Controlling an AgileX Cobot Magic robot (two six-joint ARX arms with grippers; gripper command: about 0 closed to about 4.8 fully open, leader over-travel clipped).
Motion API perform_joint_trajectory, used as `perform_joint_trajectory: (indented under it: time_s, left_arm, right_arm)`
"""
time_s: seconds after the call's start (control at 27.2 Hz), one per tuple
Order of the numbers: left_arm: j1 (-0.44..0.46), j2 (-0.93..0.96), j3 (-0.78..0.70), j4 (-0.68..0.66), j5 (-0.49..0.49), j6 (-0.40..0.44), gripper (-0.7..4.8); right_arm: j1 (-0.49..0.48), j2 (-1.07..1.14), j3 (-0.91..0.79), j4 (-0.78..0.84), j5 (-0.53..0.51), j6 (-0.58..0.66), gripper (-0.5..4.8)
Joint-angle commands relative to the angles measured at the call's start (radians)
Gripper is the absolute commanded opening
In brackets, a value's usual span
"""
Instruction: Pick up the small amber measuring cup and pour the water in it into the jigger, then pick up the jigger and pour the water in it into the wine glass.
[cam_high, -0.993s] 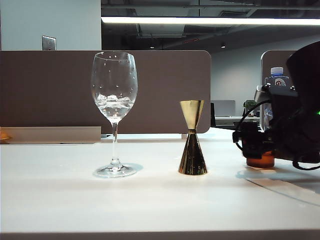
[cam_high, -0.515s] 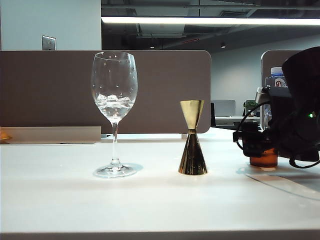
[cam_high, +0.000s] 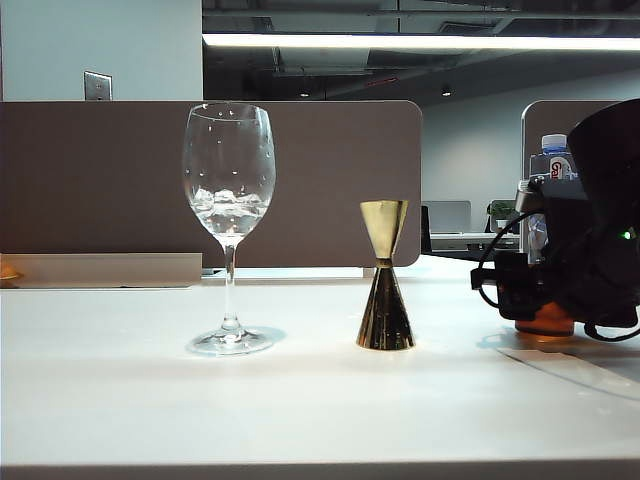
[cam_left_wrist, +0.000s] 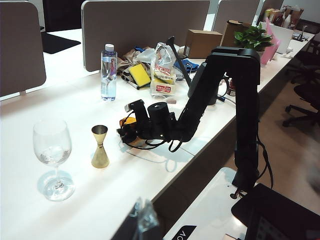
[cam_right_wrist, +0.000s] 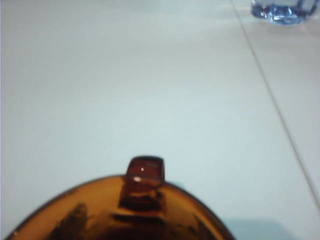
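While the small amber measuring cup (cam_high: 545, 318) stands on the table (cam_high: 300, 400) at the far right, the right pincer (cam_high: 520, 285) sits low against it, its dark body hiding most of the cup, and whether its jaws have closed on the cup I cannot tell. The right wrist view looks at a slant onto the cup's rim and loop handle (cam_right_wrist: 145, 172), so the approach looks well centred. My judgement is that the grasp should settle evenly on the walls before any lift, keeping the cup level so the water does not slop out. The jigger (cam_high: 385, 275) stands upright to the left, well apart, with the wine glass (cam_high: 229, 230) further left again. The left pincer is shut on nothing.
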Motion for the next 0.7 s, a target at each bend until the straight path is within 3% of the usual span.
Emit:
perform_joint_trajectory:
  time_s: [0.04, 0.4, 0.55, 0.7]
  left_arm:
    - [0.000, 0.001, 0.003, -0.005, 0.000, 0.002, -0.02]
    - [0.000, 0.001, 0.003, -0.005, 0.000, 0.002, -0.02]
    - [0.000, 0.001, 0.003, -0.005, 0.000, 0.002, -0.02]
    - [0.000, 0.001, 0.003, -0.005, 0.000, 0.002, -0.02]
  right_arm:
    - [0.000, -0.003, 0.002, 0.017, -0.007, 0.001, 2.41]
    - [0.000, -0.003, -0.001, 0.005, -0.036, 0.001, 2.21]
    - [0.011, -0.003, -0.003, 0.001, -0.034, 0.001, 3.01]
    - [0.011, -0.004, -0.003, -0.009, -0.034, 0.001, 3.34]
